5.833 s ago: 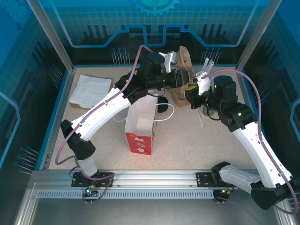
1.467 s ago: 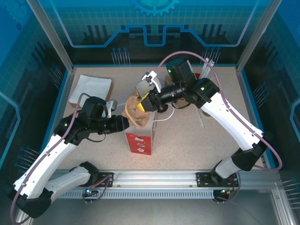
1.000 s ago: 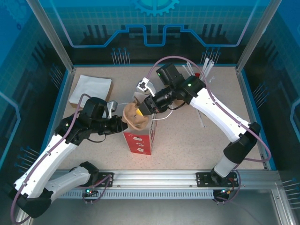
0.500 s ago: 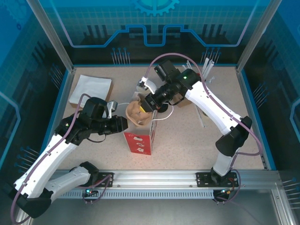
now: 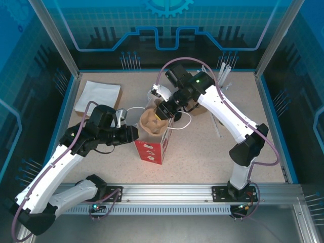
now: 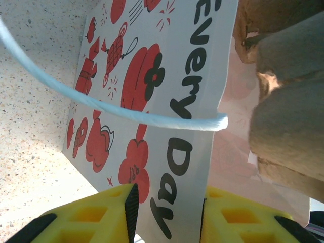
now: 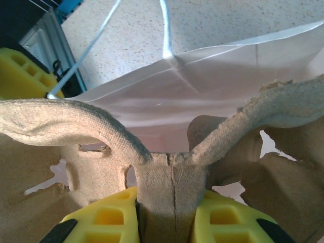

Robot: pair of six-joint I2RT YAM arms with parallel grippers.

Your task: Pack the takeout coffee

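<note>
Surface: speckled beige table (image 5: 212, 152) fenced by blue edging and clear panels, with room to move on its right half and along the near strip.
Clutter: white napkins (image 5: 97, 96) lie at the far left and white straws (image 5: 223, 70) at the far right edge, both well apart from the bag.
Bag: red-and-white printed paper bag (image 5: 152, 148), upright at mid-table with its mouth open and its white cord handles (image 6: 202, 123) loose.
Left arm: bent low from the left, with the left gripper (image 5: 133, 134) at the bag's left rim. Its yellow fingers (image 6: 101, 215) are parted, one on each side of the paper wall.
Right arm: arched high over the table, wrist aimed down and left, with the right gripper (image 5: 161, 110) pinched on the carrier's middle rib.
Carrier: brown moulded-pulp carrier (image 7: 61, 119), rough, fibrous and ragged at the cut-outs, sitting in the bag's mouth.
Coffee cup: the dark round top of the coffee cup (image 5: 175, 118) shows on the table just right of the bag, mostly hidden by the right wrist.
</note>
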